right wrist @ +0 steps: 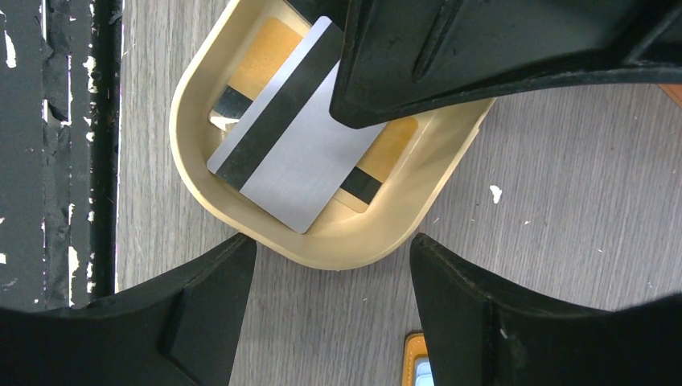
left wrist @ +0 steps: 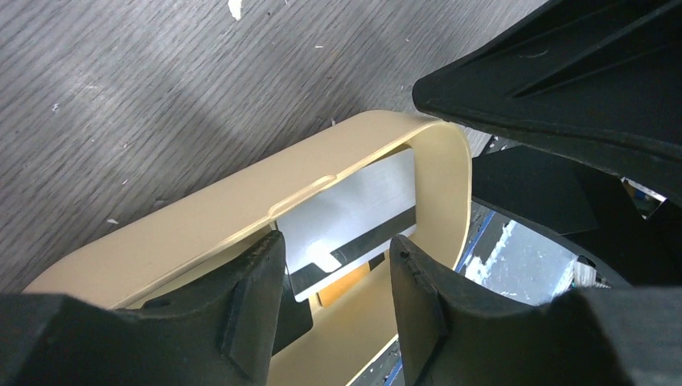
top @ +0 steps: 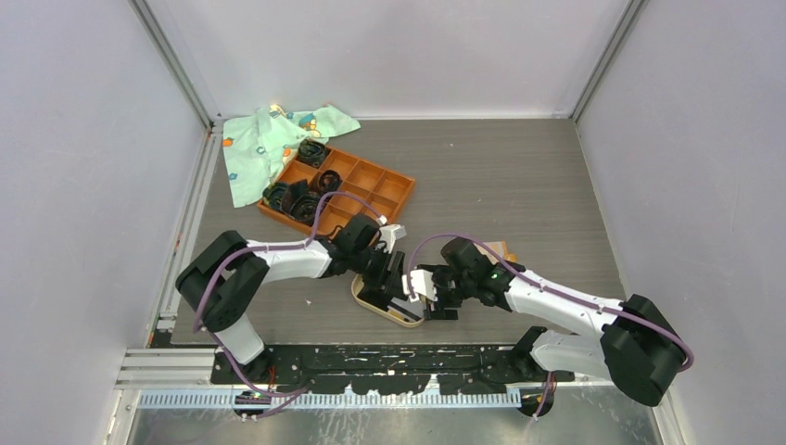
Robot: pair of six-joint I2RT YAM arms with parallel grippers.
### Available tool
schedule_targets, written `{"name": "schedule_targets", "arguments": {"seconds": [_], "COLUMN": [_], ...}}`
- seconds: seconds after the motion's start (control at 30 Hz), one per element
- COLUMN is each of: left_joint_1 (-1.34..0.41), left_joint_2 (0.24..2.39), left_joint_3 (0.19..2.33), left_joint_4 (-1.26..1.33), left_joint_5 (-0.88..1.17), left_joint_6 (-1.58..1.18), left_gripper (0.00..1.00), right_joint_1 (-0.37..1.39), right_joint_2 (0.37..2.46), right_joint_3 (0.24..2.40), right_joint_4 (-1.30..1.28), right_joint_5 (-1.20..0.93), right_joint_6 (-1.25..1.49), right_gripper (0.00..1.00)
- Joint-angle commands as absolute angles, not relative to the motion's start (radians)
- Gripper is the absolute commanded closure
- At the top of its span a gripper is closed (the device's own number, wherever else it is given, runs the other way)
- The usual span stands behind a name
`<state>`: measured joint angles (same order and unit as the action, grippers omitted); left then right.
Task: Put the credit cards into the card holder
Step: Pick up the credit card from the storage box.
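Credit cards (right wrist: pixel 297 153): silver one w/ black stripe lies on top of an orange one, both inside card holder (right wrist: pixel 338 245), which sits on table (top: pixel 519 176) near front edge, btwn the two arms. L gripper (left wrist: pixel 338 265) low over one end of holder, jaws apart, nothing pinched. R gripper (right wrist: pixel 330 251) holds other end between its jaws. Orange grid tray (top: pixel 371 181) & cloth (top: pixel 259 144) close together, back-left.

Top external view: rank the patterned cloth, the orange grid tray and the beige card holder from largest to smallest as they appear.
Joint largest: the patterned cloth and the orange grid tray, which look too alike in size to rank.
Smallest: the beige card holder, clearly.
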<state>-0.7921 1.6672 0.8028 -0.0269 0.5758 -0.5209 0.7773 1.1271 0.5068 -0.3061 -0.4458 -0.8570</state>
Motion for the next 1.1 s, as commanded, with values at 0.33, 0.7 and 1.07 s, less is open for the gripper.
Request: {"name": "schedule_targets", "arguments": {"seconds": [0.33, 0.7, 1.07], "left_joint_1": [-0.798, -0.791, -0.732], "left_joint_2": [1.667, 1.534, 1.100], "left_joint_3": [0.815, 0.853, 0.805], "left_joint_4": [0.061, -0.075, -0.207], "left_joint_5": [0.675, 0.529, 0.253], "left_joint_6": [-0.594, -0.530, -0.294], "left_gripper": [0.52, 0.50, 0.40], "right_joint_1": [0.784, 0.766, 0.738], "right_joint_2": [1.139, 1.121, 1.078], "right_joint_3": [0.523, 0.566, 0.798], "right_joint_4": [-0.261, -0.316, -0.664], "right_joint_5": [-0.450, -0.447, -0.520], "right_joint_6": [-0.848, -0.838, -0.863], "right_gripper": [0.25, 0.23, 0.02]}}
